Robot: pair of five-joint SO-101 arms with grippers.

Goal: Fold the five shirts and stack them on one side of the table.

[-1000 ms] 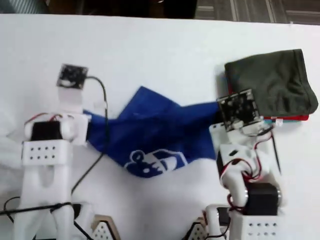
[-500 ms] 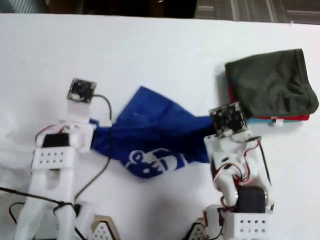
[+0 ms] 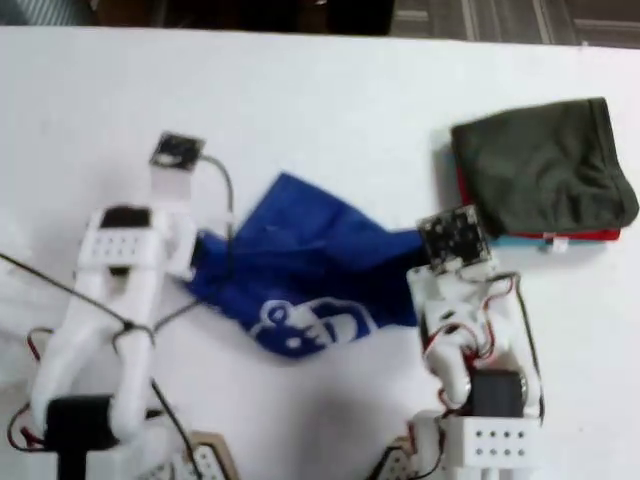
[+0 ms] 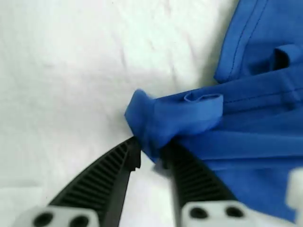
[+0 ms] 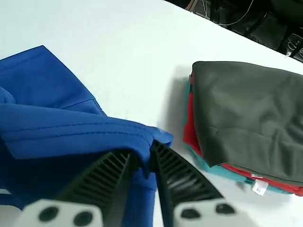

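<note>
Now the left claw [image 4: 149,152] and right claw [image 5: 142,160] each pinch the blue shirt [image 3: 300,260]. Probably best to hold it taut and lay both edges down evenly.

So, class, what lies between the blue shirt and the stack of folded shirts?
A narrow strip of bare white table separates the blue shirt from the folded stack, with nothing resting on it. The right wrist view shows this clearly.

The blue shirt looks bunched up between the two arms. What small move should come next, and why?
Probably draw its two ends gently apart to stretch it flat. The left arm's fingers and the right arm's fingers each pinch an edge of the blue shirt, which lies crumpled on the table.
</note>
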